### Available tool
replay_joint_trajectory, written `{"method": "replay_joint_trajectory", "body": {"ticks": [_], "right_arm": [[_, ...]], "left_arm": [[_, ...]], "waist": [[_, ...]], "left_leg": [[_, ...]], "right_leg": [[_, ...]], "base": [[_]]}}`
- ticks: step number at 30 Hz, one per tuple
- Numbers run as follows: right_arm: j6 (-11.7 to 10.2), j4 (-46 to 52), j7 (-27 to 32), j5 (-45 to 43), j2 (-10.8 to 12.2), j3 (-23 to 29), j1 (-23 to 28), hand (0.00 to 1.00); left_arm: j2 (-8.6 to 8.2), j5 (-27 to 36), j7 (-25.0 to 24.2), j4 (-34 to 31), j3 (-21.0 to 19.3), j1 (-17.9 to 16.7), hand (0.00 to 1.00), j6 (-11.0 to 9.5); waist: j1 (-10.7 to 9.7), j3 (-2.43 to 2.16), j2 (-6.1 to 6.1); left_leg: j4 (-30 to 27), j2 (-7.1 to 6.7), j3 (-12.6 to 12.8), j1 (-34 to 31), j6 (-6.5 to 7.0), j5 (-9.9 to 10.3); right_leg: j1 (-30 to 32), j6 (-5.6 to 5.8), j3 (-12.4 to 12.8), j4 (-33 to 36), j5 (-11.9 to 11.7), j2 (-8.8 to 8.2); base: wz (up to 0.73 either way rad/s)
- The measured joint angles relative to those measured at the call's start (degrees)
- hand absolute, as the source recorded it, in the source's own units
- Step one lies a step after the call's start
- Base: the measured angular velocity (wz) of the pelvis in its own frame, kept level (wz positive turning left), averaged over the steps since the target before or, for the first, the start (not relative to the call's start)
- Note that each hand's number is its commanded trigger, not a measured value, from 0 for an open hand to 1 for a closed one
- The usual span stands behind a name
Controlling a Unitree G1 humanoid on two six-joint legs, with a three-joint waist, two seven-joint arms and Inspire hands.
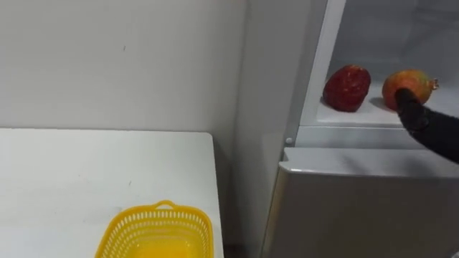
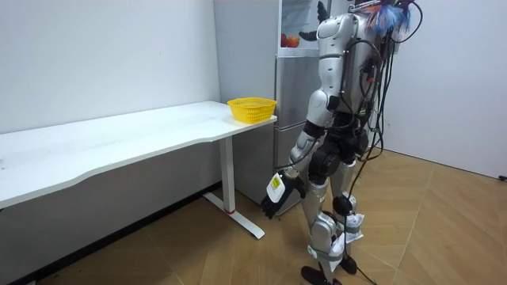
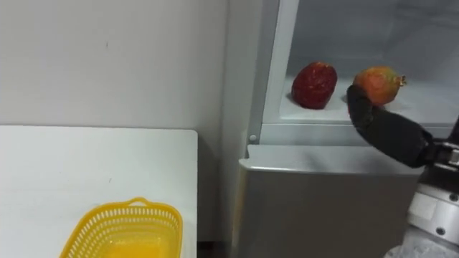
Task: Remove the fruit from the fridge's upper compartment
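Note:
In the open upper fridge compartment (image 1: pixel 356 118) a dark red fruit (image 1: pixel 347 87) and an orange fruit (image 1: pixel 407 80) lie side by side on the white shelf. My right hand (image 1: pixel 423 122) reaches in from the right, black fingers straight, tips still short of the orange fruit (image 3: pixel 376 81). The red fruit (image 3: pixel 314 84) lies untouched to its left. In the room view I stand facing the fridge (image 2: pixel 295 87), and my left hand (image 2: pixel 273 202) hangs relaxed beside my thigh, holding nothing.
A yellow basket (image 1: pixel 158 231) stands empty on the white table (image 1: pixel 72 172), near the corner closest to the fridge. The lower fridge door (image 1: pixel 358 208) is closed. A narrow gap separates table and fridge. A white wall (image 1: pixel 122 57) is behind the table.

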State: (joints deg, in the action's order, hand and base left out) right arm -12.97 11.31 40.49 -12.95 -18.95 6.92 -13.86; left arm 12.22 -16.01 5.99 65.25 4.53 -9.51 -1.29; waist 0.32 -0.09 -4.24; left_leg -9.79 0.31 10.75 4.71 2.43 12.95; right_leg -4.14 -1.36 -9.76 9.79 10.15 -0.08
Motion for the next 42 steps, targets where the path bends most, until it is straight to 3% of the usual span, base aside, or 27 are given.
{"method": "replay_joint_trajectory", "body": {"ticks": [8,13,18,25,27,42], "right_arm": [[0.6,-2.3,-0.6,0.1,0.0,-0.1,-0.9,0.0],[1.9,-5.4,-1.0,0.5,-0.4,-0.7,-3.4,0.0],[3.1,-10.5,-3.0,4.4,-1.7,-1.2,-9.3,0.0],[3.2,-12.7,-5.6,4.4,-1.9,-1.3,-10.6,0.0],[4.3,-12.8,-7.0,4.5,-2.4,-1.3,-11.0,0.0],[6.8,-17.9,-12.0,5.8,-5.6,-1.5,-14.8,0.0]], "left_arm": [[-0.02,-1.9,-0.6,-1.0,-0.1,0.4,0.0,1.3],[-0.13,-3.2,-2.0,-2.9,-0.1,1.2,0.0,2.0],[-0.06,-3.8,-3.9,-3.3,0.0,2.4,0.0,2.2],[0.23,-4.9,-5.7,-3.4,-0.1,2.1,0.0,2.7],[0.3,-4.9,-6.5,-3.4,-0.4,2.2,0.0,2.7],[0.61,-5.0,-7.7,-3.4,-0.5,0.9,0.0,3.9]], "waist": [[1.1,0.38,0.61],[1.6,0.28,0.35],[1.7,0.22,-0.18],[2.0,0.18,-0.6],[2.0,0.18,-0.59],[1.8,0.14,-0.08]], "left_leg": [[0.0,0.03,-0.1,-0.2,-0.07,-0.1],[-0.3,0.02,-0.4,-0.7,-0.09,-0.1],[-1.0,-0.03,-1.2,-1.1,-0.07,-0.1],[-1.6,-0.04,-1.6,-1.3,-0.08,-0.2],[-1.7,-0.04,-1.6,-1.5,-0.07,-0.2],[-1.9,-0.04,-2.2,-2.0,-0.05,-0.2]], "right_leg": [[0.2,0.0,-0.1,0.0,0.0,0.01],[0.3,0.0,-0.8,0.0,0.0,-0.08],[0.2,0.0,-1.5,0.0,0.0,-0.21],[0.0,-0.05,-2.0,0.0,0.0,-0.29],[0.2,-0.15,-2.1,0.1,-0.1,-0.3],[0.3,-0.25,-3.6,0.2,-0.2,-0.46]], "base": [[0.0],[0.05],[0.08],[0.02],[0.0],[0.02]]}}
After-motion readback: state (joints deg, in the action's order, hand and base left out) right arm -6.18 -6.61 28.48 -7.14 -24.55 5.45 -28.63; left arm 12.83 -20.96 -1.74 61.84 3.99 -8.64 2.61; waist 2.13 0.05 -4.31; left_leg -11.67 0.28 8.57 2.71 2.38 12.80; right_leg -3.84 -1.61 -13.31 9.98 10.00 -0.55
